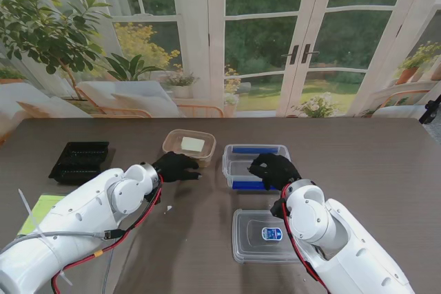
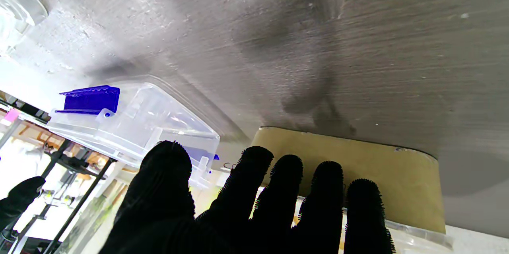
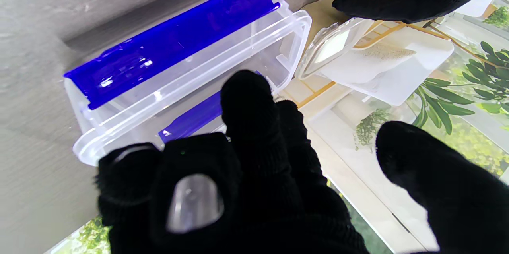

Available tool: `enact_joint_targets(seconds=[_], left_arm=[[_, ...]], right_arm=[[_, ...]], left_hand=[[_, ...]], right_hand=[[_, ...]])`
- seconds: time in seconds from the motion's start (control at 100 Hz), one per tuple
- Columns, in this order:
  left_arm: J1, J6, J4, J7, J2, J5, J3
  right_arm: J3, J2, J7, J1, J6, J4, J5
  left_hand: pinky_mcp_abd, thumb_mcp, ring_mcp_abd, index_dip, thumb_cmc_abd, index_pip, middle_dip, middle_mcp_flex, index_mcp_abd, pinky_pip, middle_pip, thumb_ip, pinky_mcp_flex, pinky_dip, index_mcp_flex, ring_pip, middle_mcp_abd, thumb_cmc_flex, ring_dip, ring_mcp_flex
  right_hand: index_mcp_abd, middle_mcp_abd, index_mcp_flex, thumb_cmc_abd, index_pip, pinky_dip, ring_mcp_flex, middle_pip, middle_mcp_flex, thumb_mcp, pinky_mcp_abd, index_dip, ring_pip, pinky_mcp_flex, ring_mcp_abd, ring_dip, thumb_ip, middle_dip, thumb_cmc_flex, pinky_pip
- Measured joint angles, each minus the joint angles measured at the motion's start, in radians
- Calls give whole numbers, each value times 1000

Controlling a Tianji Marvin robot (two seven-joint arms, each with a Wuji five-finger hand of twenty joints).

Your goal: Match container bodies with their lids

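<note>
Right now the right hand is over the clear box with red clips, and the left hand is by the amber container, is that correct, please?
Not quite: the clips are blue, not red. The right wrist view shows it, where the right hand reaches over the clear box with blue clips. The rest stands: in the stand's view the left hand is by the amber container.

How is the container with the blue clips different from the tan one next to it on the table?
The clear container with blue clips is colourless with blue latches along two sides; the tan container is brownish and has no clips. The clipped one lies under the right hand; the tan one sits by the left hand. The tan container has a pale square label on its clear lid; the clipped one looks empty. Both are rectangular plastic bodies, but only the clipped one is see-through and open with no lid on.
</note>
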Motion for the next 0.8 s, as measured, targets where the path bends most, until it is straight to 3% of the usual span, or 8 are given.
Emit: enact_joint_targets(seconds=[0.18,0.34,0.56,0.8], left_arm=[[-24,-6,39,3,-18,-28,31],[-41,-15,72,2,-32,-60,49],[-69,-27,118,6,-49,-85,77],[-64,-25,94,-30,-45,-93,65]], right_arm=[[1,0,4,0,-1,3,1],[1,0,4,1,-3,6,3],[2,1,7,1,-4,8,5],[3,1,11,3,-5,11,6]], left_hand=[[-2,0,-23,-7,0,-8,-24,-27,-3,-14,-14,0,0,-27,-23,-18,-8,0,-9,-27],[-41,0,-60,-13,1,-13,-47,-70,-4,-99,-17,0,-10,-42,-39,-49,-20,0,-35,-74],[-71,0,-75,-14,13,-20,-60,-93,-5,-159,-25,0,-12,-54,-50,-44,-28,16,-36,-76],[-71,0,-74,-14,13,-20,-60,-93,-5,-181,-25,0,3,-54,-50,-47,-28,16,-49,-76]], right_hand=[[0,0,0,0,0,0,0,0,0,0,0,0,0,0,0,0,0,0,0,0],[0,0,0,0,0,0,0,0,0,0,0,0,0,0,0,0,0,0,0,0],[0,1,0,0,0,0,0,0,0,0,0,0,0,0,0,0,0,0,0,0],[0,1,0,0,0,0,0,-2,0,0,0,0,0,0,1,0,0,0,0,0]])
